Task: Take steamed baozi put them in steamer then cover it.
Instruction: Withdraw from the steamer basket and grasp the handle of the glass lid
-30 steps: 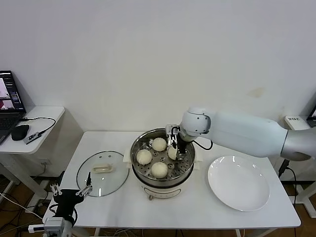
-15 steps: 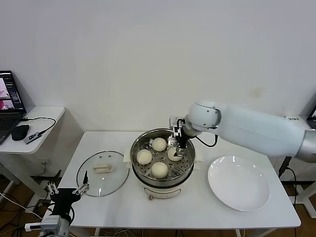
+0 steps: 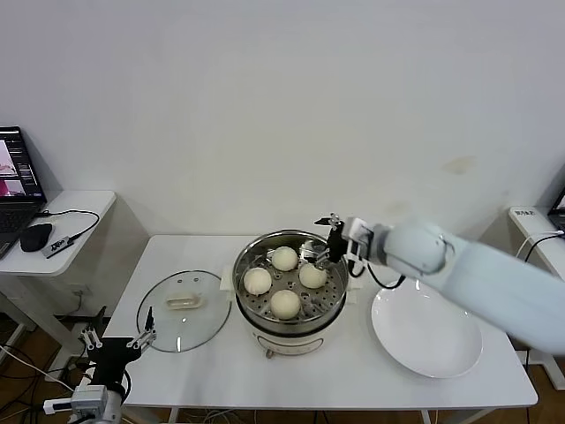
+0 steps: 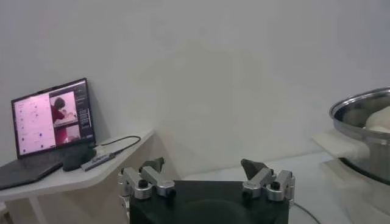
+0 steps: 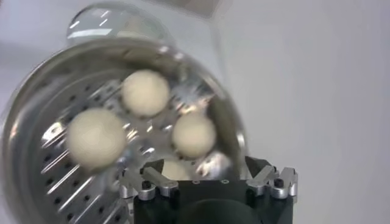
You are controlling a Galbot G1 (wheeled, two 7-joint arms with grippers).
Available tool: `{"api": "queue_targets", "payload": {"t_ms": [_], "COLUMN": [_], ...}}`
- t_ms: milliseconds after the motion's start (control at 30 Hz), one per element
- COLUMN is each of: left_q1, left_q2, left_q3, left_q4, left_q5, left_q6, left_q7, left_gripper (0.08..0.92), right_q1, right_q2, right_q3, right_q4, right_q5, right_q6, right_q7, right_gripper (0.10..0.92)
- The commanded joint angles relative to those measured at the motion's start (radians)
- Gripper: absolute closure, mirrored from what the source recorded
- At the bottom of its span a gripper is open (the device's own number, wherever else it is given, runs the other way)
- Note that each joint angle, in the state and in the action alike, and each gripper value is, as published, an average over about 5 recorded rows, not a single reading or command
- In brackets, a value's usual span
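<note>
Inside the steamer, all four baozi are now seated; the right pincer, opened and emptied, has been withdrawn; the cover remains.

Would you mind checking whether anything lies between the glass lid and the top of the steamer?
Nothing visible does. The cover lies flat on the table just left of the steamer; only the open right gripper hovers over the steamer's far-right rim.

The steamer is cut by the frame edge in the left wrist view; one baozi sits half hidden behind the right gripper.
</note>
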Motion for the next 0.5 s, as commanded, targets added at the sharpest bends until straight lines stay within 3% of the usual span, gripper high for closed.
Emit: {"api": "queue_targets", "payload": {"t_ms": [33, 267, 500], "left_q1": [-0.006, -0.023, -0.044], "left_q2": [-0.004, -0.012, 0.005], "left_q3": [0.012, 0.035, 0.035], "left_q4": [0.018, 0.062, 0.129], "left_q5": [0.010, 0.042, 0.264], "left_q6": [-0.008, -0.036, -0.109], "left_q7": [0.000, -0.004, 0.002], "left_gripper": [0.177, 0.177, 0.177], "right_q1": [-0.913, -1.166, -1.345], "right_q2": [0.080, 0.430, 0.686], "right_q3": [0.883, 1.214, 1.436], "right_q4": [0.107, 0.078, 0.113], "right_q5": [-0.205, -0.323, -0.266], "right_q6": [0.392, 0.586, 0.587], "right_q7": [0.235, 0.096, -0.042], "right_gripper": [0.203, 0.203, 0.203]}}
